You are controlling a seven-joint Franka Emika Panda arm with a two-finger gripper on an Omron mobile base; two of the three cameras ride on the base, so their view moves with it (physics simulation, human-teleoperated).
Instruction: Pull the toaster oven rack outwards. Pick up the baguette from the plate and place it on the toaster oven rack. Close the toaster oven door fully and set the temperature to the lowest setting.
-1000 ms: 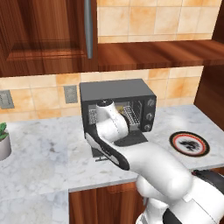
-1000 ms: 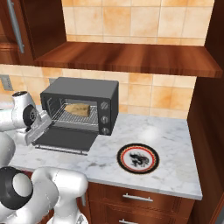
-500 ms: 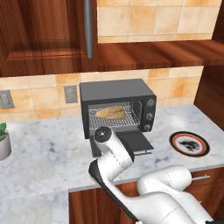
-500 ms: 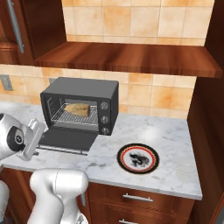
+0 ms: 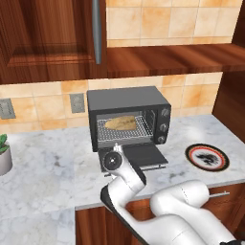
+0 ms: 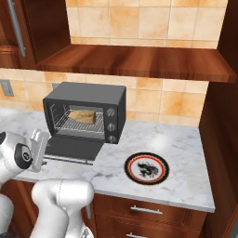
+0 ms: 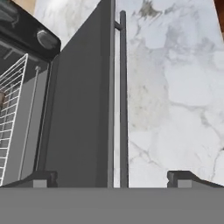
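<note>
- Two dark fingertips of the claw (image 7: 112,178) sit spread wide apart with nothing between them except the thin bar handle (image 7: 123,100) of the door (image 7: 81,109) running up the middle of the hand view.
- The door (image 5: 135,156) is dropped flat open, right ahead of the claw, lying on the marble counter (image 5: 48,167) with its handle edge toward the robot.
- Past the door, further out from the claw, is the toaster oven (image 5: 128,118), cavity open, three knobs (image 5: 164,125) stacked on its right side.
- The rack (image 5: 125,128) is inside the cavity and the baguette (image 5: 120,123) is lying on it; from the right base view you can see the same bread (image 6: 85,115) on the mesh (image 6: 80,123).
- In the hand view the rack's white wire grid (image 7: 11,113) shows off to the left of the claw, beyond the door's hinge edge.
- The plate (image 5: 207,157) sits well off to the claw's right on the counter, apart from the oven, nothing on it.
- Same plate (image 6: 146,168) in the right base view, near the counter's front edge.
</note>
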